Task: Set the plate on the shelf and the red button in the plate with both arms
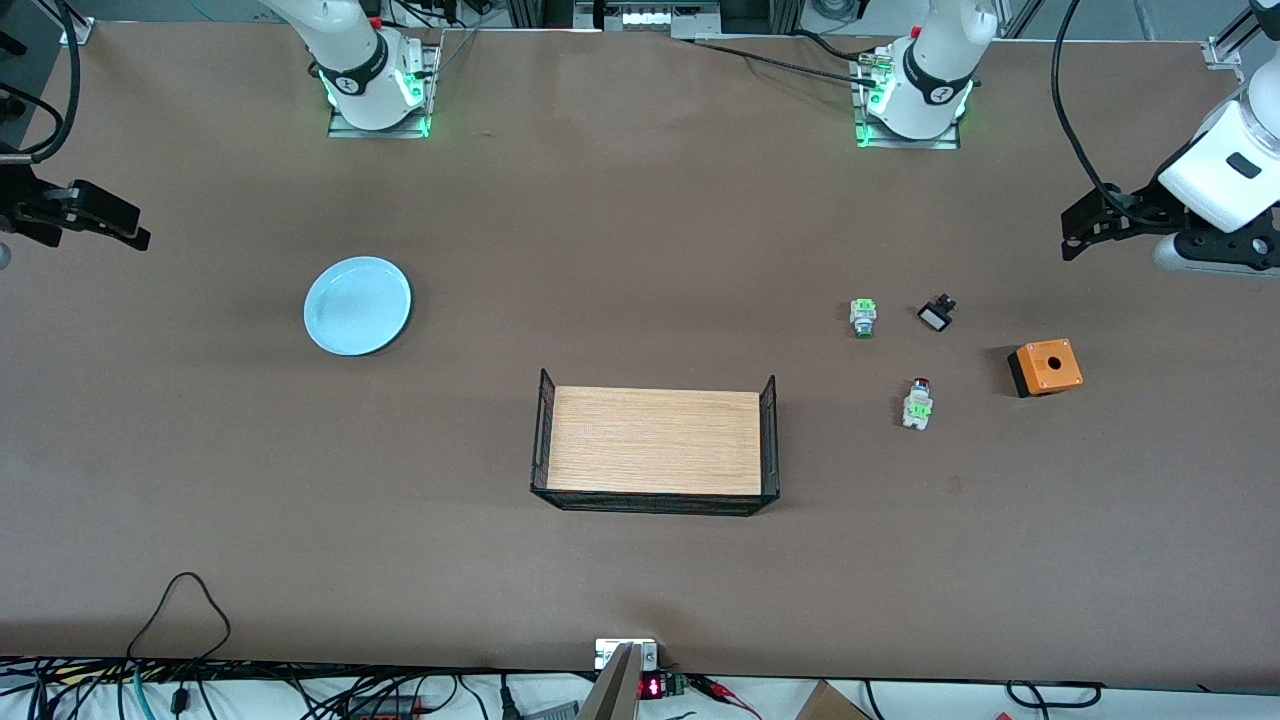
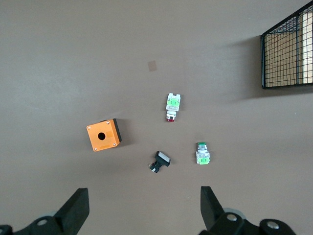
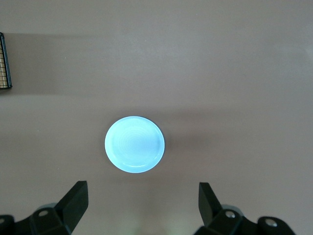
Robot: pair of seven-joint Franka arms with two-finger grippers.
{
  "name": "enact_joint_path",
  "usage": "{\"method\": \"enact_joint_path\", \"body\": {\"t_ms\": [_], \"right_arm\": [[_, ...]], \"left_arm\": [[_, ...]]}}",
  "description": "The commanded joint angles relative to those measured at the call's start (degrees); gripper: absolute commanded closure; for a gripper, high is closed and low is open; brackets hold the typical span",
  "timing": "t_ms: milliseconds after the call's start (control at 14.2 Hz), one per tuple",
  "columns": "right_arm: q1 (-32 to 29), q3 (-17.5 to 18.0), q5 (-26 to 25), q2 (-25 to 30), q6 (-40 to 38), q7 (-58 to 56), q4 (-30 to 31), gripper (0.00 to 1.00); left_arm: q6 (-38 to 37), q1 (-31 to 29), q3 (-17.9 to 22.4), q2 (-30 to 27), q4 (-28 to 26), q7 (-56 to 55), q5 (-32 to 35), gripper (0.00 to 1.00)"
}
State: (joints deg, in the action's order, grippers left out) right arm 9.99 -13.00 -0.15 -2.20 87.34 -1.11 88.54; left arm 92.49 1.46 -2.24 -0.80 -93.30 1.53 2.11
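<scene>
Presently, clock read from the front camera, 12 toward the arm bases.

Plate [image 1: 357, 305]: flat on the desk [image 1: 640, 200], at about 10 o'clock from the wire basket [image 1: 768, 430], toward the right arm's end. Nothing on it, nothing touching it.

Red button [image 1: 917, 403]: lying on its side at about 3 o'clock from the basket, toward the left arm's end. Long axis close to the 12-to-6 line, red cap at the 12 end, pale body at the 6 end. Neighbours all apart from it: green-capped button [image 1: 863, 317] at 11, small black part [image 1: 937, 314] at 12 to 1, orange box [image 1: 1045, 367] at about 3.

Right gripper [image 1: 140, 238]: raised over the desk's edge at the right arm's end, jaws spread, holding nothing. Plate centred between the jaws in the right wrist view, well below them.

Left gripper [image 1: 1070, 235]: raised over the desk at the left arm's end, jaws spread, holding nothing. Red button at roughly 7 o'clock from it.

Judgement: no pickup begun. Left arm clearly nearer the red button, right arm nearer the plate. For the button, best closing line judged across the short width of the body, jaws square to the 12-to-6 axis. Risk: picking the green-capped twin by mistake.
</scene>
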Motion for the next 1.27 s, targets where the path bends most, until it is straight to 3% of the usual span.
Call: {"method": "enact_joint_path", "body": {"t_ms": [0,1199], "right_arm": [[0.3,-0.1,-0.3,0.8,-2.2,-0.7,-0.5,0.0],[-0.1,-0.3,-0.6,-7.2,0.2,0.1,-0.5,0.0]], "left_arm": [[-1.2,-0.2,0.0,0.5,1.4,-0.2,0.8,0.0],[-1.5,-0.2,0.0,0.5,1.5,-0.2,0.8,0.0]]}}
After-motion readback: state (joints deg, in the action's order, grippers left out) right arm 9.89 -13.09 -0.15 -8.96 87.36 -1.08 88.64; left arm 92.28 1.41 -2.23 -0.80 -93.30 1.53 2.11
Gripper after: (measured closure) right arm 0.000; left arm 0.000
